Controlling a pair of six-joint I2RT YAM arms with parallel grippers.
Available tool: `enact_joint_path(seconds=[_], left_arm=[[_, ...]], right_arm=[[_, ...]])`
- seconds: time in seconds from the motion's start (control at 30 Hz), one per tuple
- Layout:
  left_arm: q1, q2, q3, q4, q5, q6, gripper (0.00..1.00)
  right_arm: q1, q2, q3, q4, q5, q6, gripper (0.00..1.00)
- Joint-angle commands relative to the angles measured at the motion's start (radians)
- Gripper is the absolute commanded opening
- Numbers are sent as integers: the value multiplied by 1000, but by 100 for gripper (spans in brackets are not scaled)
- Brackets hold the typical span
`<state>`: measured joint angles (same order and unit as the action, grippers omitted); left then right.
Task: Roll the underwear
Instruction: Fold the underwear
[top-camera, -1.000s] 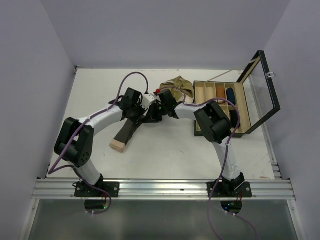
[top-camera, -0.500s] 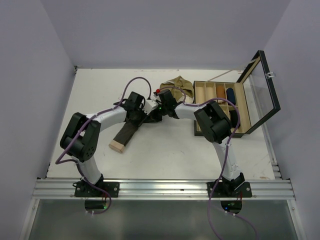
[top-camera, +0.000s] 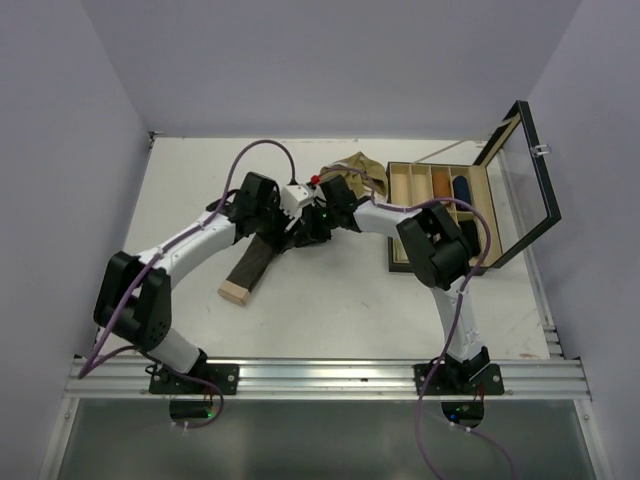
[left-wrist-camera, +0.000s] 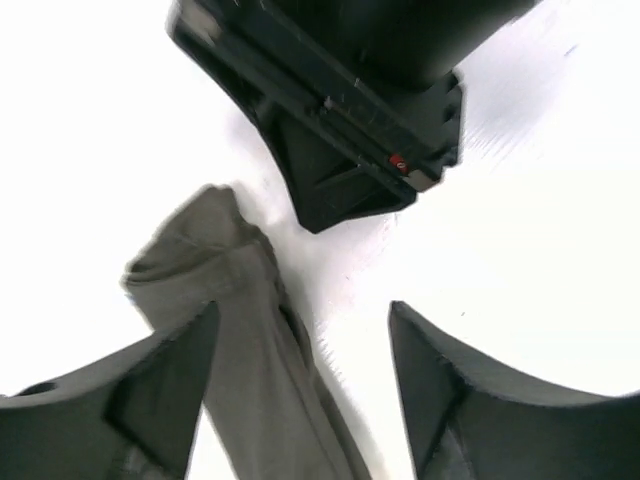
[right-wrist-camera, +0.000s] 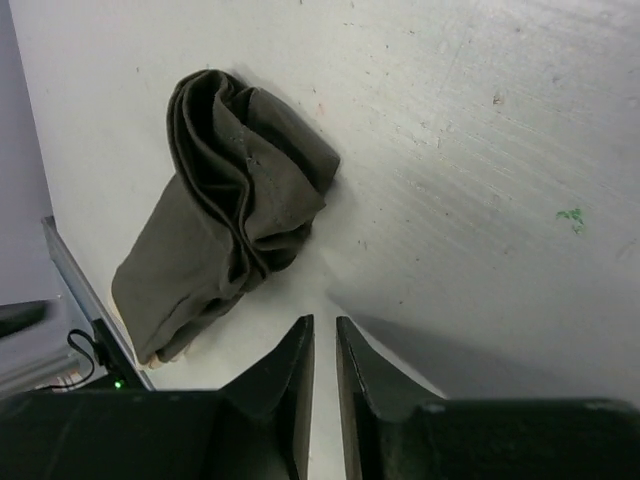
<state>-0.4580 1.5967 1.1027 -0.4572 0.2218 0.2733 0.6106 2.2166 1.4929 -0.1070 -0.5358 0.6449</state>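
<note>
- The left gripper (left-wrist-camera: 302, 322) is spread wide over the far end of the dark brown underwear (left-wrist-camera: 250, 350) and is not clamping it.
- The right gripper (right-wrist-camera: 322, 325) is pinched almost closed and empty, just beside that bunched end.
- The brown strip runs toward the near left, beige waistband (top-camera: 235, 292) nearest.
- The olive-tan underwear (top-camera: 358, 166) lies crumpled farther back, beside the open box (top-camera: 415, 185).

Pale lavender walls (top-camera: 330, 60) close in a white table (top-camera: 340, 320) on the left, far and right sides. An aluminium rail (top-camera: 330, 378) runs along its near edge. At the right stands an open wooden case (top-camera: 412, 183), its glass-paned lid raised. The light is soft and even.
</note>
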Motion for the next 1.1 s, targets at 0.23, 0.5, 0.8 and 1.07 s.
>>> enact_joint_path(seconds=[0.23,0.5,0.8,1.07], left_arm=[[175,-294,79,-34,122,-91,100],[502,-296,5,-392,519,290,56],[697,-264,-86,-390,617,339,52],[835,-182,-92,-434,726,385,59]], right_arm=[[-48,-210,98,-156,-33,-245,29],[69,-192,105,50,-157,-44,35],[210,-21,12,464,-147,408,41],[262,136,-54,594,-91,440,41]])
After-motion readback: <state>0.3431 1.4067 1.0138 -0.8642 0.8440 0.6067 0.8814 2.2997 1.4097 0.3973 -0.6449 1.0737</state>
